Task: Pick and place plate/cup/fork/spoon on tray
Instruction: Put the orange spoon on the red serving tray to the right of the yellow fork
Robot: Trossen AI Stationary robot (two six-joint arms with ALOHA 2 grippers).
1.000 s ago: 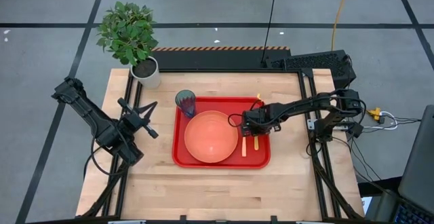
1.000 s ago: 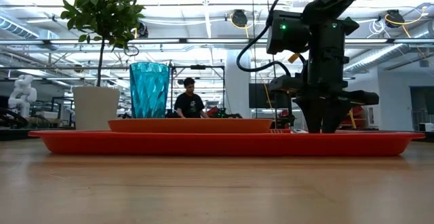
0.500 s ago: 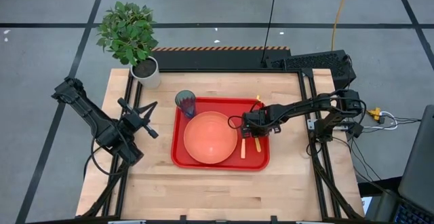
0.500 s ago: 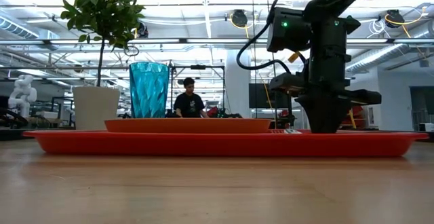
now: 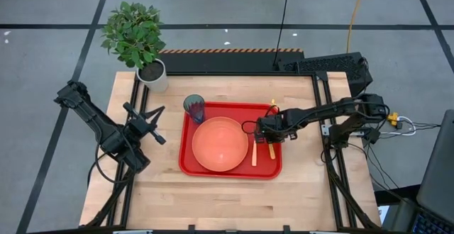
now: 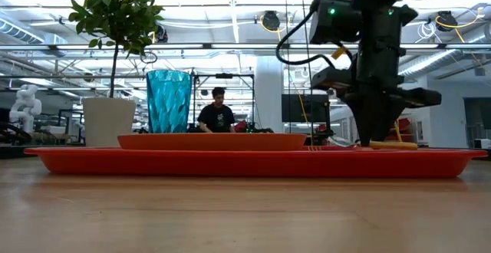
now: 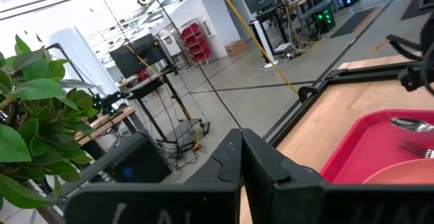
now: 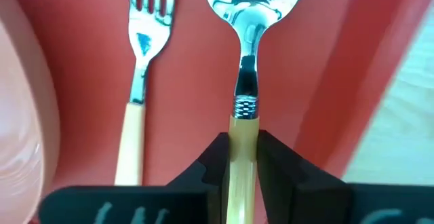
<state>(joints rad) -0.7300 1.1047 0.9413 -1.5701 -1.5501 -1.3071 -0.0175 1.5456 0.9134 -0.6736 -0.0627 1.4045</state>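
Change: the right gripper [image 8: 239,157], over the right side of the tray, has narrowed its fingers over the last second and now pinches the orange-tan handle of the small spoon with the silver oval bowl [image 8: 245,61]; the arm has also shifted slightly toward the tray's right edge.
Meaning for the task: by the look of it, the spoon is being adjusted or set down as the last item; release seems to remain.
Spoon position: held just above the tray floor beside the fork; in the low view its handle [image 6: 393,145] shows level near the rim.
Large rectangular bright red plastic tray [image 5: 191,167]: holds the plate, cup and fork.
Round salmon-orange plastic plate [image 5: 220,144]: centre of tray, empty.
Translucent teal-blue tumbler cup [image 5: 194,108]: upright at the tray's far left corner.
Fork with silver tines and light wooden handle [image 8: 137,88]: between plate and spoon.
Left gripper [image 7: 241,157]: fingers pressed together, holding nothing, parked left of the tray.
Outside the tray: white plant pot [image 5: 152,75].
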